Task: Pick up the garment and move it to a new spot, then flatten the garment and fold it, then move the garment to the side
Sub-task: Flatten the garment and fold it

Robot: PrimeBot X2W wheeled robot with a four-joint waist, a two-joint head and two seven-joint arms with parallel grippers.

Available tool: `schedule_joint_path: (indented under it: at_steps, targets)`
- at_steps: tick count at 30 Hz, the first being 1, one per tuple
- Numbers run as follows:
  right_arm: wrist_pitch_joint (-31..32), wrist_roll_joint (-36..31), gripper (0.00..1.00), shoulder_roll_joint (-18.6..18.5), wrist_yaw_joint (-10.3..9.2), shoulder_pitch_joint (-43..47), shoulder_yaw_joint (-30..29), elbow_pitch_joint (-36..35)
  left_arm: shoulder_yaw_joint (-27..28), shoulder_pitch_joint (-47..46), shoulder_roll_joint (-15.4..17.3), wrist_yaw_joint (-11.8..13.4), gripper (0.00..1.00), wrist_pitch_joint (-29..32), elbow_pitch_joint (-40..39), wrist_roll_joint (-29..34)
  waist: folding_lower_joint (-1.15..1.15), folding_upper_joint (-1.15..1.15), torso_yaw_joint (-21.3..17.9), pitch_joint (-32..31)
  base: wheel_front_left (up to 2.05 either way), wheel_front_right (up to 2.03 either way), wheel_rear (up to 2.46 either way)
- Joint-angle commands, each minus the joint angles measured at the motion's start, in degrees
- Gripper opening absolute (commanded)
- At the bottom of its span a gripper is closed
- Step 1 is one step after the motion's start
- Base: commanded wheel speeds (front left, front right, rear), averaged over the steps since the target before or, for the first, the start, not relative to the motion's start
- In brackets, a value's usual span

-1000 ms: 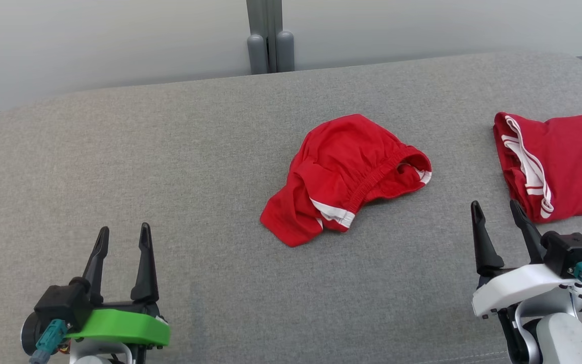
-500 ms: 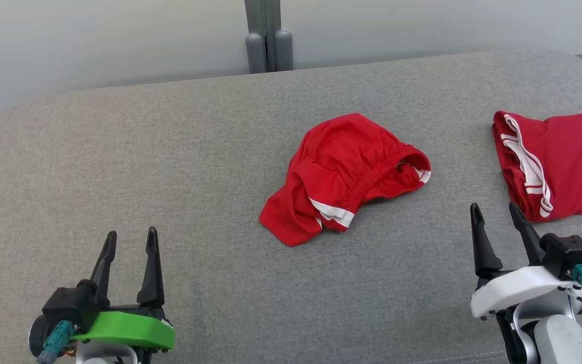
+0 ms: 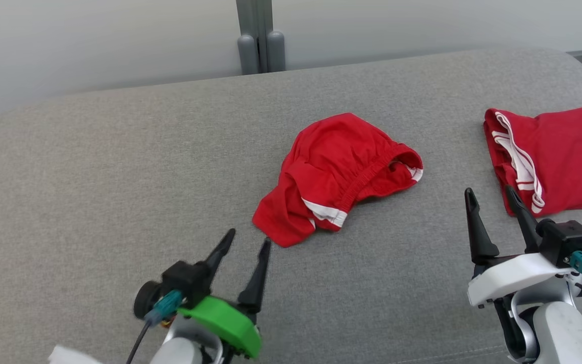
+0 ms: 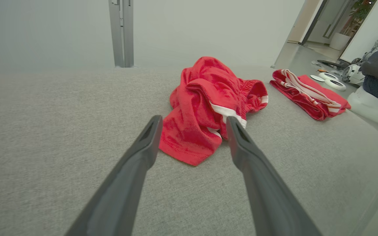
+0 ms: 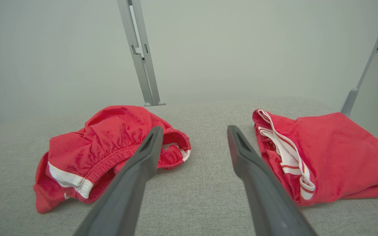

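Note:
A crumpled red garment with white trim lies in the middle of the grey padded surface; it also appears as the garment in the left wrist view and the garment in the right wrist view. My left gripper is open, its fingertips just short of the garment's near left corner, nothing between them. My right gripper stands open at the lower right, apart from the garment, holding nothing.
A second red garment with white stripes lies folded at the right edge, close to my right gripper's far finger. A grey metal post rises behind the surface against a pale wall. Equipment sits on the floor off to the right.
My left gripper has swung from the lower left toward the centre, tilting right, and its tips now sit near the garment's corner. The head camera shifted slightly. The right gripper has barely moved.

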Motion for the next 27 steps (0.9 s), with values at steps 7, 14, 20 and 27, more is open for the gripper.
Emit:
schedule_joint_path:
  at_steps: [7,14,20,27]
  targets:
    - [-0.6,0.9,1.00,0.8,-0.06,-2.0,1.5,0.7,-13.0,-11.7,-0.5,-0.1,1.00,6.1,8.6,-8.0,0.00,0.00,-7.7,4.0,0.00,0.00,0.00]
    - [-2.0,0.9,1.00,1.5,-0.06,-2.4,1.3,1.6,-16.9,-19.1,-0.9,0.2,1.00,4.8,17.2,-11.1,0.00,0.00,-14.2,7.3,0.00,0.00,0.00]
    - [-3.0,1.2,1.00,2.1,-0.06,-2.5,0.8,2.1,-15.4,-23.6,-1.1,7.1,1.00,3.2,26.3,-9.2,0.00,0.00,-17.1,9.3,0.00,0.00,0.00]
    - [-3.9,1.3,1.00,2.6,-0.06,-3.1,0.7,2.9,-15.1,-25.7,-1.2,10.0,1.00,3.7,33.0,-9.7,0.00,0.00,-16.9,9.9,0.00,0.00,0.00]
